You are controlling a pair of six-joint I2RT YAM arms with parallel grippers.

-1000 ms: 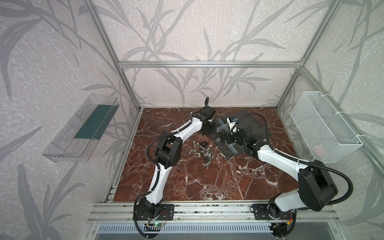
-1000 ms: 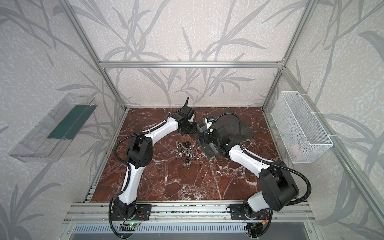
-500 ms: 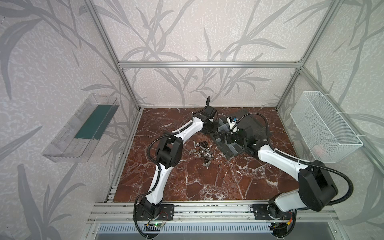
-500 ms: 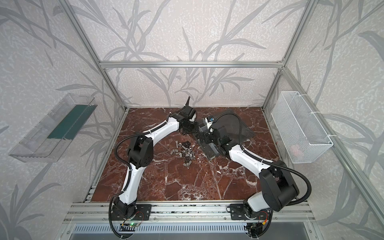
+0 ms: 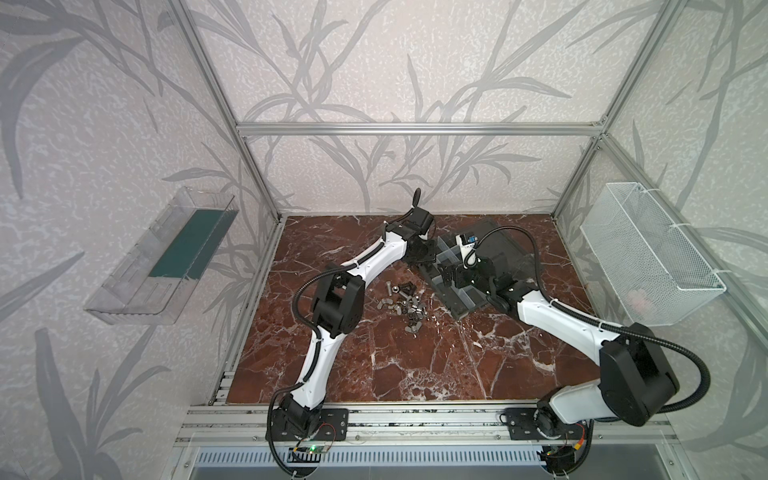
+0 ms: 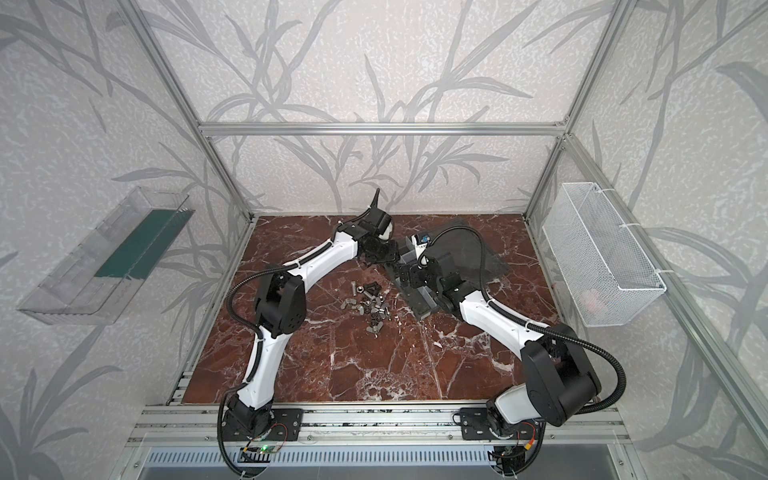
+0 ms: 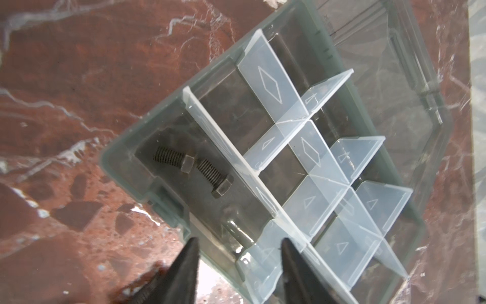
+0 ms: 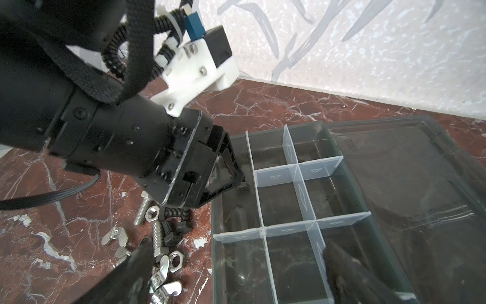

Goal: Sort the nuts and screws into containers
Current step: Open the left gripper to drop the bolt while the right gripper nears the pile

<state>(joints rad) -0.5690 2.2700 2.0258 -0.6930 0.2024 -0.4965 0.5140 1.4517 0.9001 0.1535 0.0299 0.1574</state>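
The left gripper (image 7: pixel 239 244) hangs over the far left end of the organizer box (image 7: pixel 105 158), with its jaws apart and nothing between them. Two dark screws (image 7: pixel 194 168) lie end to end in the long compartment along the box's left edge, just beyond the fingertips (image 7: pixel 193 244) and clear of them. The other compartments I can see are bare.

The right gripper (image 8: pixel 238 250) stands spread wide and holds nothing. It straddles the near left rim of the box, with one finger over the near compartments and one over the loose pile (image 8: pixel 157 237). That pile of silver and dark screws, hex nuts and wing nuts lies on the marble table (image 5: pixel 374 374), just left of the box and touching nothing else.

In both top views the two grippers sit close together over the box, so there is little room between them. The hinged lid (image 5: pixel 507 249) lies open flat on the right, and the far wall is not far behind. The table is open to the near side and to the left.

Set against a second ago, both arms are almost where they were and the pile looks undisturbed, but the left jaws have spread wider.
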